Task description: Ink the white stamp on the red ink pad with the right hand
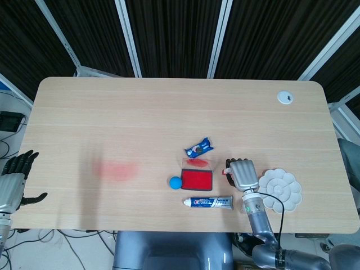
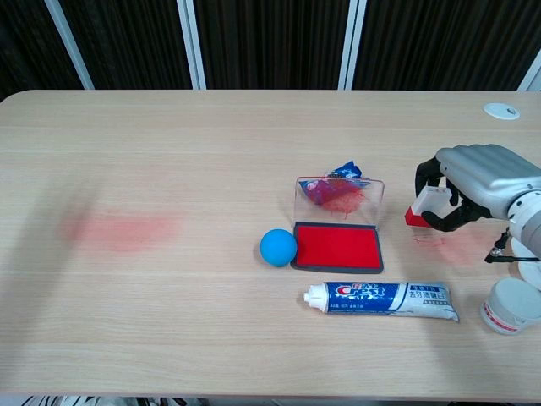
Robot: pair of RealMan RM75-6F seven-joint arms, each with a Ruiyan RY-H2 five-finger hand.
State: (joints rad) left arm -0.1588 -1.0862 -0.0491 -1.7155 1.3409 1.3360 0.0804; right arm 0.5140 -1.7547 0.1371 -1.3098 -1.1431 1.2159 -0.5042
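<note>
The red ink pad [image 2: 336,245] [image 1: 196,180] lies open at the table's front middle, its clear lid [image 2: 340,197] standing up behind it. My right hand [image 2: 482,179] [image 1: 243,174] is to the right of the pad, apart from it, fingers curled around the white stamp [image 2: 426,203], whose red base points down just above the table. In the head view the stamp is mostly hidden under the hand. My left hand [image 1: 14,180] hangs off the table's left edge, fingers spread, holding nothing.
A blue ball [image 2: 277,246] touches the pad's left side. A toothpaste tube [image 2: 382,299] lies in front of the pad. A blue snack packet [image 1: 199,148] sits behind it. A white palette [image 1: 279,190] and a small white jar [image 2: 510,306] are at the right. Faint red stains [image 2: 122,228] mark the table.
</note>
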